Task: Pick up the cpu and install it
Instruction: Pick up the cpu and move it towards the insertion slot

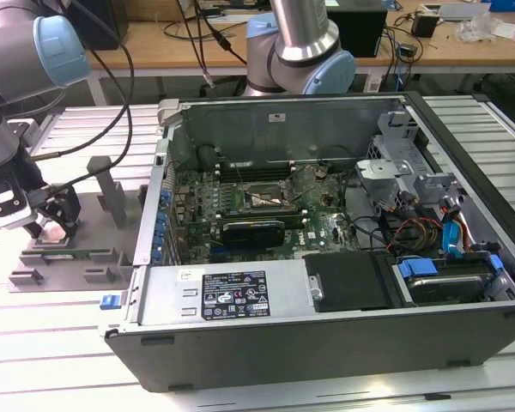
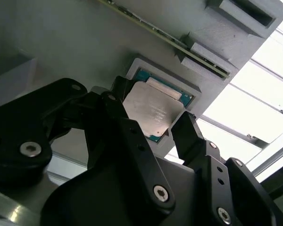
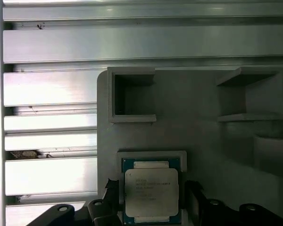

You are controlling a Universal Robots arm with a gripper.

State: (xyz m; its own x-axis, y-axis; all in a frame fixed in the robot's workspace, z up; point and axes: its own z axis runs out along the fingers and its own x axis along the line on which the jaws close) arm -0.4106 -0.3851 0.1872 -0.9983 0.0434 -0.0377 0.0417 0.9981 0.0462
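Though partly hidden, cpu [image 3: 151, 190] inside spread claw [image 2: 152, 108].

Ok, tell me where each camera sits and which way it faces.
Exterior view: off the arm, raised, looking down into the open computer case; arm and tool at the exterior view's left.
First wrist view: on the wrist, looking down at the cpu in its grey holder, open tool straddling it.
Second wrist view: on the wrist, slanted past the black tool onto the same cpu.
Shared: both wrist views show the cpu.

Slatted, likely aluminium table [image 1: 43, 343]; fixture [image 1: 94, 227], computer case [image 1: 326, 343]
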